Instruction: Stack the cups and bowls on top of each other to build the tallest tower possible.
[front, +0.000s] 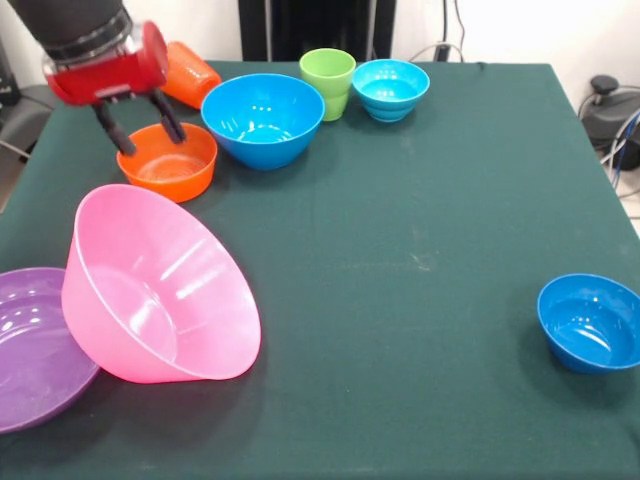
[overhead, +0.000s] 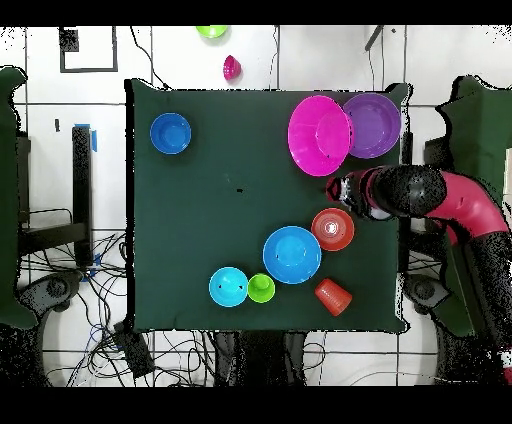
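My gripper (front: 140, 125) is open and empty, its fingers hanging by the near rim of the small orange bowl (front: 167, 162). In the overhead view the gripper (overhead: 337, 189) sits between the orange bowl (overhead: 332, 229) and the pink bowl (overhead: 320, 135). The huge pink bowl (front: 150, 290) is tilted, leaning on the purple bowl (front: 30, 345). The orange cup (front: 190, 72) lies on its side behind the gripper. The medium blue bowl (front: 262, 118), the green cup (front: 328, 82) and the cyan bowl (front: 390, 88) stand in a row. The dark blue bowl (front: 590, 322) stands alone at the near right.
The green table (front: 420, 250) ends close behind the orange cup and close left of the purple bowl. In the overhead view a small green thing (overhead: 211, 31) and a small pink thing (overhead: 231, 68) lie on the floor beyond the table.
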